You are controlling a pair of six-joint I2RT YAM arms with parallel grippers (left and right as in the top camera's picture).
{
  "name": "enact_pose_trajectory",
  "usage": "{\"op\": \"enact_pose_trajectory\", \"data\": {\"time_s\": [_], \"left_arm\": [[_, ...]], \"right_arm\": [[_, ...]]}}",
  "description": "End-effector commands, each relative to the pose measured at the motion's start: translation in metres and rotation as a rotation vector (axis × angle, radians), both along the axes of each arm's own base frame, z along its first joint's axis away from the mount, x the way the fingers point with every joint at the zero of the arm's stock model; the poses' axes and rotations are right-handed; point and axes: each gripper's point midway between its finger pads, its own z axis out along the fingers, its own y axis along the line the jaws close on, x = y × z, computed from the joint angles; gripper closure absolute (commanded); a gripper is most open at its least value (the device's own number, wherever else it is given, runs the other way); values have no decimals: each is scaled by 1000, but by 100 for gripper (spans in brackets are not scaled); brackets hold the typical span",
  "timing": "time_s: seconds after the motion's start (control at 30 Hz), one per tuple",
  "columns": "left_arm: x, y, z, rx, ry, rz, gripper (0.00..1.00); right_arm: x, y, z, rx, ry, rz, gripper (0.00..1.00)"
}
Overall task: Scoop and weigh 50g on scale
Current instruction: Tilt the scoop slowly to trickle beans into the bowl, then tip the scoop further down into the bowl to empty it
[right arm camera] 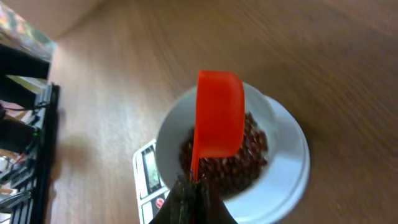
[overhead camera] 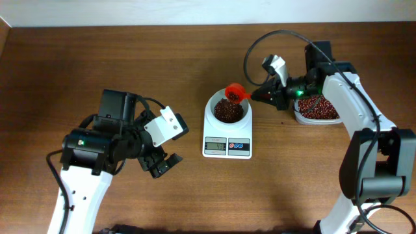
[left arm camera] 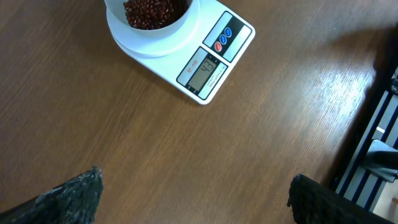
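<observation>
Right gripper is clamped fully shut on the thin handle of a red scoop. It holds the cup of the scoop over the upper right rim of the round white bowl; in the right wrist view the scoop's underside hangs directly above the red beans heaped in that bowl. There are some beans in the scoop. Left gripper stands wide open and empty in the lower left of the overhead frame, well apart from everything, with only bare table between its fingers. The scale sits just right of centre in the overhead frame with the bowl on its platform, its display and its red and blue buttons facing the bottom edge. The tub of beans lies to its right, under the right arm. The display is lit, and its digits look like 43. The scale looks like light, stiff, smooth plastic, so it would probably slide on the wood at a nudge, and any touch on the platform would upset the reading. If it must be moved, the side edges of its base are the place to grip, clear of platform, buttons and display; otherwise it is best left alone, with beans tipped in gently.
</observation>
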Motion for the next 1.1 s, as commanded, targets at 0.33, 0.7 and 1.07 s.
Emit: {"op": "enact_pose_trajectory", "data": {"time_s": [0.33,0.7,1.07], "left_arm": [[-2,-1,-1,-7,10,5,1],[-2,-1,-1,-6,9,5,1],[-2,-1,-1,-7,10,5,1]], "right_arm": [[0,1,2,-71,-85,31,96],[-1,11,43,37,-152,59,96],[1,1,55,-237,-293,11,96]]}}
